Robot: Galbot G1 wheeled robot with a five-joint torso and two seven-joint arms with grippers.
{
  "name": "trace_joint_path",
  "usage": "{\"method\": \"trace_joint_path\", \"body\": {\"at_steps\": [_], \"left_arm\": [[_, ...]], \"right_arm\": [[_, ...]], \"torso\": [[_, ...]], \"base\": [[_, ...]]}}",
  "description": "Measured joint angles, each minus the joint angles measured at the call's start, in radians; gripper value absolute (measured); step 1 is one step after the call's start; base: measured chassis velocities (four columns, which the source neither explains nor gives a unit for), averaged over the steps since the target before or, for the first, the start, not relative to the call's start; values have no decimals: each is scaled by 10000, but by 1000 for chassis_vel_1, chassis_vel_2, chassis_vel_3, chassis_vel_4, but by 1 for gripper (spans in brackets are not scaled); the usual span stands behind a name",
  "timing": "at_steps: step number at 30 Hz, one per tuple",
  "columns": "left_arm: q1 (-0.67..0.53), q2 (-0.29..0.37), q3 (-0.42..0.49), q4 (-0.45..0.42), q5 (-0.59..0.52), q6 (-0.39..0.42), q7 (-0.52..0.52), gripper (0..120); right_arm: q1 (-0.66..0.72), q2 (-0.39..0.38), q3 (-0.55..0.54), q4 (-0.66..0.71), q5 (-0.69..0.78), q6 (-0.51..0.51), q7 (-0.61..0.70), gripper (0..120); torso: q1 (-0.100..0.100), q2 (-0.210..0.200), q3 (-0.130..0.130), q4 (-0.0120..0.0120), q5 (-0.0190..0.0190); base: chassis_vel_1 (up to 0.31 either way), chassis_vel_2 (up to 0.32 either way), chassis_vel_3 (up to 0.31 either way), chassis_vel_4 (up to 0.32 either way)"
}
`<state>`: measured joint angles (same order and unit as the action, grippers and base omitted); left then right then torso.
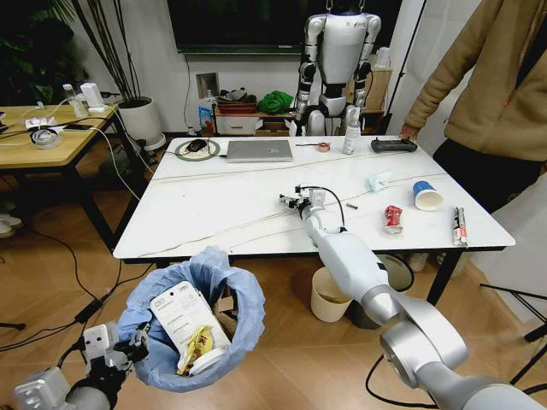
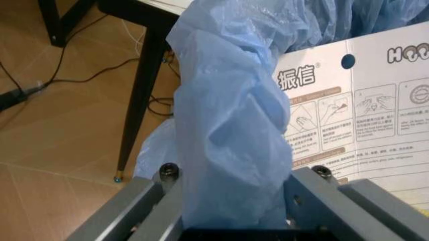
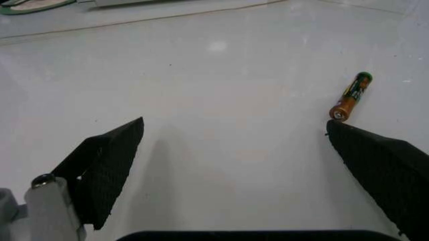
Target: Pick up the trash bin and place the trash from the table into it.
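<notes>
From the head, the left gripper point(image 1: 128, 346) holds the trash bin point(image 1: 192, 320) low at the near left, below the table point(image 1: 214, 213); the right gripper point(image 1: 292, 201) reaches mid-table, left of a red can point(image 1: 392, 218) and paper cup point(image 1: 426, 196). At the left wrist, fingers point(image 2: 134, 201) clamp the blue bag point(image 2: 231, 125). At the right wrist, spread fingers point(image 3: 107, 160) flank bare tabletop beside a battery point(image 3: 350, 95).

A grey laptop point(image 1: 259, 150) is lying closed at the far edge of the tabletop. A coiled cable on a green ring point(image 1: 197, 149) is sitting just beside it. A white spray bottle point(image 1: 350, 131) is standing upright near a black power strip point(image 1: 393, 145). A roll of red tape point(image 1: 324, 146) is lying between laptop and bottle. A humanoid robot point(image 1: 338, 60) is standing behind. A small battery point(image 3: 350, 95) is lying on the white surface. A cream bin point(image 1: 327, 297) is standing underneath.
</notes>
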<state>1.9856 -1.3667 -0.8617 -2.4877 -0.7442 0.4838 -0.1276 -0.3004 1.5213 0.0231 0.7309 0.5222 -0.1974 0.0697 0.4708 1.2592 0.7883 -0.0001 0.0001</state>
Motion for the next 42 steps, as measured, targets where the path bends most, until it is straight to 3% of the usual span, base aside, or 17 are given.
{"method": "trace_joint_path", "body": {"at_steps": [28, 42], "left_arm": [[-194, 273, -39, 196, -299, 80, -106, 0], [-163, 179, -2, 122, -243, 78, -90, 0]], "right_arm": [[148, -329, -12, -151, 169, -330, 266, 100], [346, -312, 165, -372, -85, 52, 256, 100]], "torso": [[0, 1, -1, 2, 0], [1, 0, 2, 1, 0]], "base": [[0, 0, 0, 0], [0, 0, 0, 0]]}}
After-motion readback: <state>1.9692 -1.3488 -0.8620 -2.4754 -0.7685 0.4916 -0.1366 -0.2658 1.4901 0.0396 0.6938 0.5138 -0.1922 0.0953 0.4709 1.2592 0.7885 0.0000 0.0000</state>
